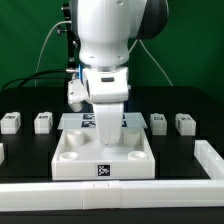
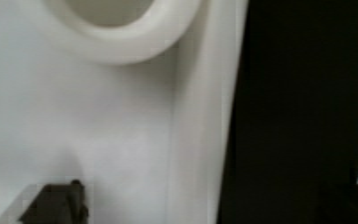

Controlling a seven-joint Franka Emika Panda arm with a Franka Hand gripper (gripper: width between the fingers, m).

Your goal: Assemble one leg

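White arm housing is reaching down in the exterior view, with the hand point(image 1: 108, 136) hanging over the far middle of the tray-like part point(image 1: 70, 160); its fingers are spread. Four legs are lying in a row on the black worktop point(image 1: 30, 150), apart from the hand. The first leg point(image 1: 10, 122) and second leg point(image 1: 42, 122) are sitting toward the exterior view's left, the third leg point(image 1: 157, 122) and fourth leg point(image 1: 185, 123) toward its right. The marker board point(image 1: 70, 120) is lying just behind the tray-like part.

In the wrist view, one dark fingertip point(image 2: 55, 203) is showing over the tray-like part point(image 2: 105, 130), whose round socket point(image 2: 114, 25) is sitting by the part's edge, the worktop point(image 2: 300, 100) running alongside.
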